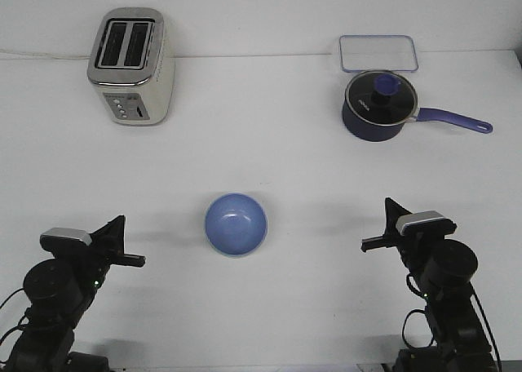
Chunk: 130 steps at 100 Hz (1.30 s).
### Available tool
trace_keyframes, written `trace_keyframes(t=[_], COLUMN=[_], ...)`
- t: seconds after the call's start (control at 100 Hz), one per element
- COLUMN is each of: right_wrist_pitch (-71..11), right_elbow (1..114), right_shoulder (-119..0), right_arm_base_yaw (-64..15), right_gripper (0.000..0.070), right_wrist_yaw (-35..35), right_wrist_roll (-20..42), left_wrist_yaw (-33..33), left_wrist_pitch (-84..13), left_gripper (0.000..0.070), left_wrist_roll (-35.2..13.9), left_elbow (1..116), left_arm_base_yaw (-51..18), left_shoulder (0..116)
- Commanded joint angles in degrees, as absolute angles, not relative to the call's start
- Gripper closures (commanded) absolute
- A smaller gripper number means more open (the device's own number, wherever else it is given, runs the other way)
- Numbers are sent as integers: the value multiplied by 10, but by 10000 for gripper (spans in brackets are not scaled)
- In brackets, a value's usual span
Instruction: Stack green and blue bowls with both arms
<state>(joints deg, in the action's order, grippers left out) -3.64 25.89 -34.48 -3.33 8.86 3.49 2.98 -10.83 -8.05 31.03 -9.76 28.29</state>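
Note:
The light blue bowl point(235, 223) sits upright on the white table point(269, 160), front centre, between my two arms. No separate pale green bowl shows; a thin pale edge lies under the blue bowl's near rim, and I cannot tell what it is. My left gripper point(126, 243) is raised above the table at the front left, pointing toward the bowl and well apart from it. My right gripper point(377, 225) is held above the table at the front right, also pointing inward and apart from the bowl. Both hold nothing. I cannot tell how the jaws stand from this angle.
A cream and silver toaster point(130, 66) stands at the back left. A dark navy lidded saucepan point(379, 104) with its handle pointing right stands at the back right, with a clear flat lid or tray point(378, 52) behind it.

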Motion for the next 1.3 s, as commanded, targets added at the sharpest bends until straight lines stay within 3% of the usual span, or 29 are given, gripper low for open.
trace_keyframes(t=[0.0,0.17,0.47,0.84,1.29], right_wrist_pitch=[-29,-30,-29,-30,-29], right_elbow=[262,262,262,262,262], right_shoulder=[-345,-345,-345,-345,-345], right_arm_base_yaw=[-35,-35,-35,-35,-35], right_gripper=[700,700,700,700,700], right_wrist_yaw=[89,89,89,89,89], right_wrist_roll=[43,43,43,43,43], left_wrist_yaw=[30,28,28,28,28], left_wrist_pitch=[-102,-50,117,117,120], left_gripper=[689,689,689,689,689], left_wrist_roll=[-75,-62,-36,-37,-37], left_elbow=[318,293,119,19,8], left_arm_base_yaw=[-98,-97,-92,-60,-35], left_shoulder=[276,239,121,1,2])
